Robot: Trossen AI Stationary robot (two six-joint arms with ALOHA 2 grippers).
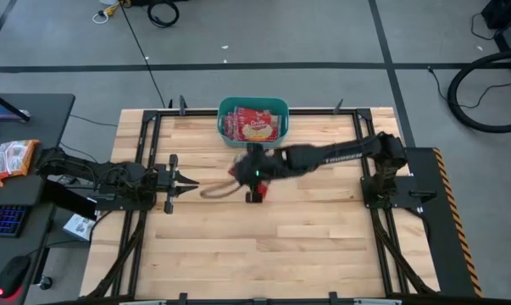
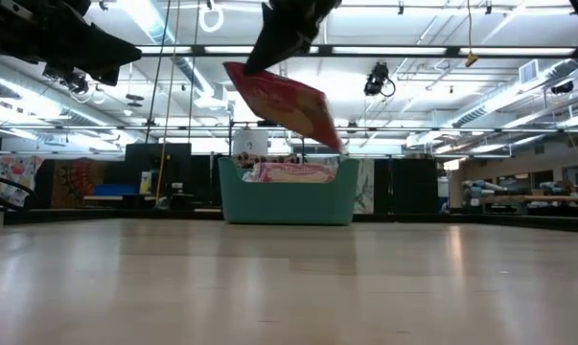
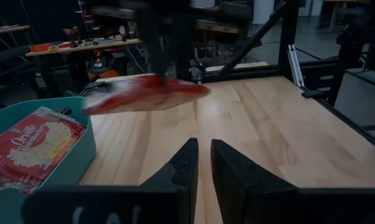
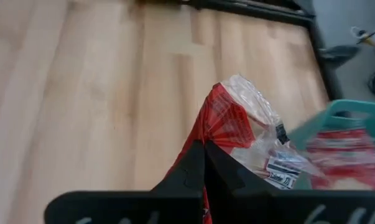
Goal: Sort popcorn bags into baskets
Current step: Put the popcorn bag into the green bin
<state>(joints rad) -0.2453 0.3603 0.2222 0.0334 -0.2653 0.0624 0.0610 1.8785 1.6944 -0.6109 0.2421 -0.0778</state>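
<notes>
The right gripper (image 4: 204, 163) has its jaws pinched on the edge of 1 red popcorn bag (image 2: 284, 103), which hangs tilted in the air, well above the table (image 1: 323, 237) and just short of the teal basket (image 1: 224, 108). To finish well, I would carry it over the rim, above the bags (image 1: 253, 124) already inside, and lower before letting go. The left gripper (image 1: 187, 180) waits near the table's left side, jaws nearly together and empty.
</notes>
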